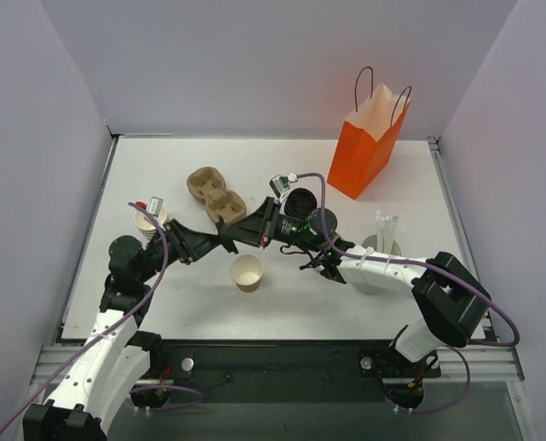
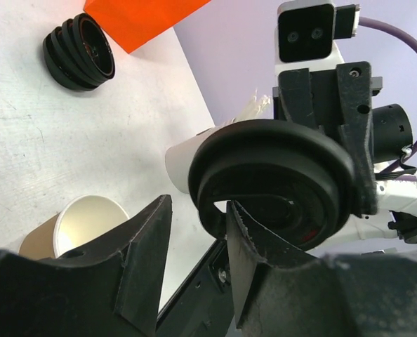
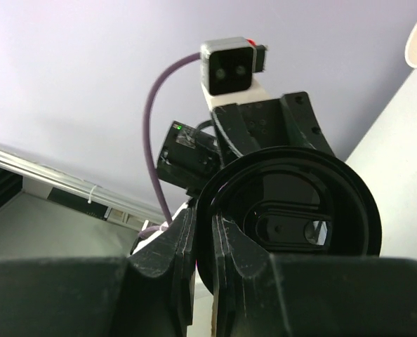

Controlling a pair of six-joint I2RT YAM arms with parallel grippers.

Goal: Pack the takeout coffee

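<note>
The tan paper cup (image 1: 247,272) stands open on the table with no lid on it; it also shows in the left wrist view (image 2: 82,226). My right gripper (image 1: 290,217) is shut on the rim of a round black lid (image 1: 301,200) and holds it on edge in the air above the table. In the right wrist view the fingers (image 3: 210,235) pinch the lid (image 3: 300,210). My left gripper (image 1: 258,230) is open right at the lid (image 2: 272,179); one fingertip (image 2: 247,239) sits against the lid's rim, the other (image 2: 149,232) is apart from it.
The orange bag (image 1: 369,138) stands at the back right. A stack of black lids (image 2: 78,53) lies near it. A white cup with straws (image 1: 383,246) is at the right, a tan cup carrier (image 1: 215,195) at centre left, and another cup (image 1: 147,223) at far left.
</note>
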